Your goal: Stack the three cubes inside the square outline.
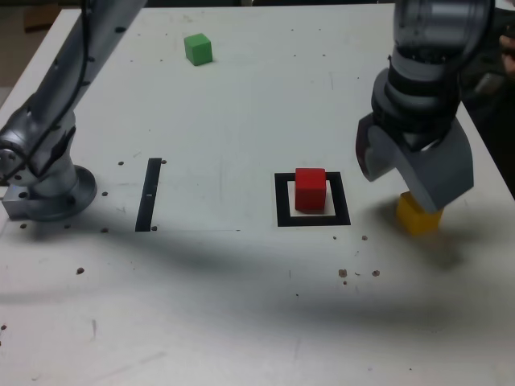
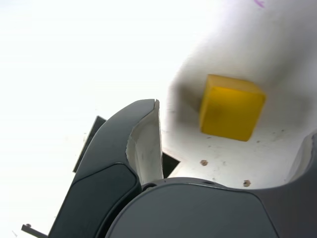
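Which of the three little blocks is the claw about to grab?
The yellow cube, directly beneath the open gripper. The red cube and green cube sit farther off.

Soft overhead light, broad arm shadow across the table [image 1: 241, 338]; wrist view overexposed, blown white.

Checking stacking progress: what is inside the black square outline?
One small red cube sits on the white centre of the thick black square outline, nothing on top of it. The white patch beneath the cube is covered.
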